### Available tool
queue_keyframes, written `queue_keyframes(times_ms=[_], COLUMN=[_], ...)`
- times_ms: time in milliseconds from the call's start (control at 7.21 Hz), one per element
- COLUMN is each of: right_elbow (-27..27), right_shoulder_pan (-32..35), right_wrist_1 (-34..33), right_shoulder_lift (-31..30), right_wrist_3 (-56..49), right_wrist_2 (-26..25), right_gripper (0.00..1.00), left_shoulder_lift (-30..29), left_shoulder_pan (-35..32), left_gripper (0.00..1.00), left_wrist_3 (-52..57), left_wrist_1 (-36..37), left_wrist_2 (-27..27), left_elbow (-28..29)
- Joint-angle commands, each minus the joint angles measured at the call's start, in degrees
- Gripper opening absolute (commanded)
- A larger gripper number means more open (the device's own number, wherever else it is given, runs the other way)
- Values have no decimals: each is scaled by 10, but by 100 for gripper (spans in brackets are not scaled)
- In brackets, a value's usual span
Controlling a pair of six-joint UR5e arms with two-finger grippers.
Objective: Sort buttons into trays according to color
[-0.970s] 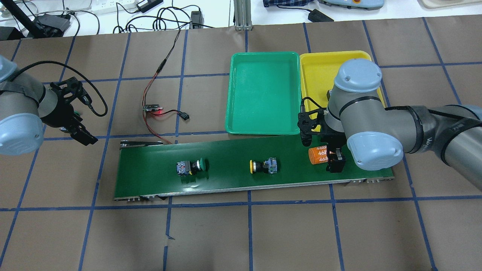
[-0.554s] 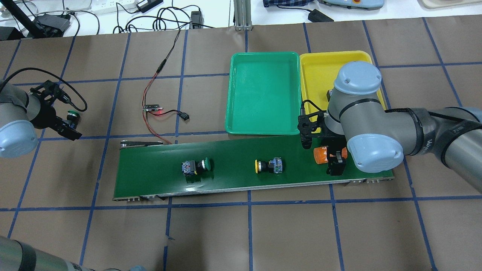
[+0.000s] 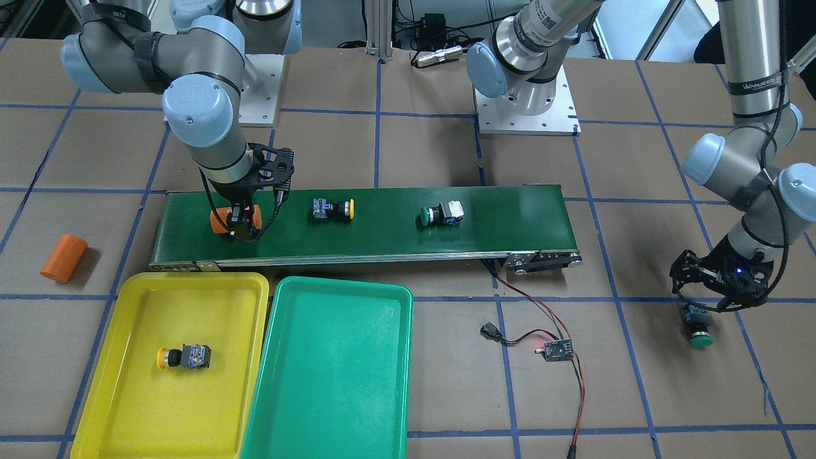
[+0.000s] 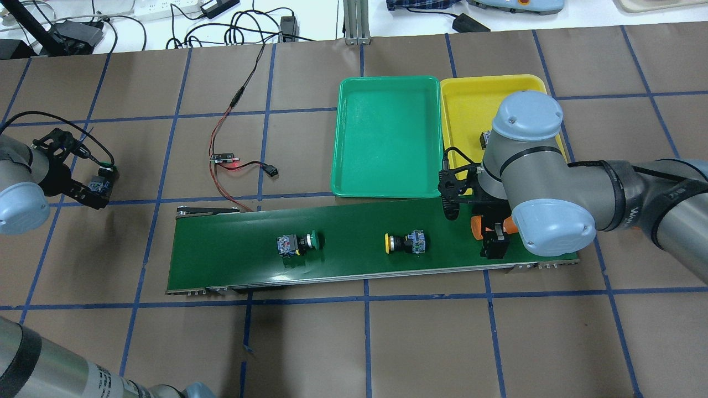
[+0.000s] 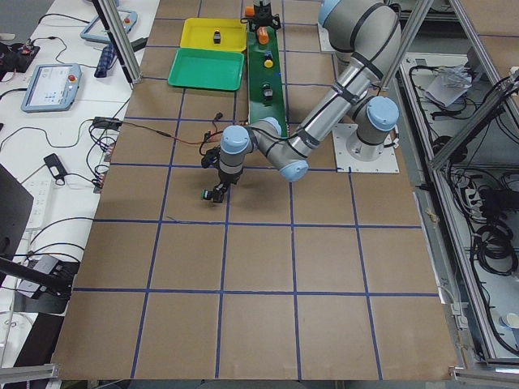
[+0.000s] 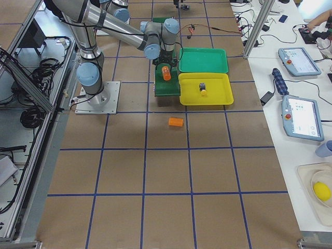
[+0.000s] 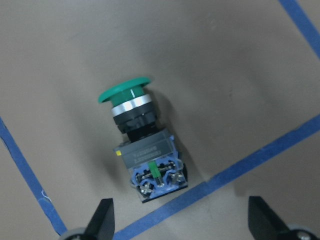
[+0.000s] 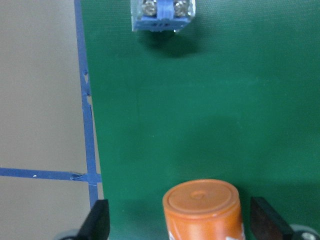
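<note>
Front view: a yellow button (image 3: pixel 183 357) lies in the yellow tray (image 3: pixel 127 408). Left wrist view: your left claw (image 7: pixel 180 212), spread wide, hovers over a green button (image 7: pixel 142 150) on the counter (image 7: pixel 240 75); it looks light and rigid, so pinch its square block. Right wrist view: the right claw (image 8: pixel 181 217) gapes around an orange cylinder (image 8: pixel 202 200).

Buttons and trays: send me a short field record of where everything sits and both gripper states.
yellow plastic tray: one yellow-capped push-button inside
green plastic tray: no buttons
dark-green conveyor belt: second yellow-capped button, green-capped button, orange cylinder
left gripper: open, above another green-capped button lying on the brown table
right gripper: open, fingers either side of the orange cylinder
</note>
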Motion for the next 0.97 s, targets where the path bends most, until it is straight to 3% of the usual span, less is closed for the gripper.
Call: queue_keyframes(times_ms=[0, 139, 277, 554, 832], right_elbow=[0, 0, 0, 1, 3], right_shoulder_pan=[0, 0, 0, 0, 0], right_wrist_1=[0, 0, 0, 0, 0], right_shoulder_lift=[2, 3, 3, 2, 2], right_wrist_3=[0, -1, -1, -1, -1], right_wrist_2=[0, 0, 0, 0, 0], right_gripper=[100, 100, 100, 100, 100], left_shoulder_lift=[-12, -17, -17, -8, 15], left_shoulder_pan=[0, 0, -1, -2, -8], left_gripper=[63, 62, 47, 1, 0], left_wrist_3=[0, 0, 4, 11, 21], left_wrist_1=[8, 8, 12, 13, 12], left_wrist_2=[0, -13, -22, -22, -21], left_elbow=[1, 1, 1, 1, 1])
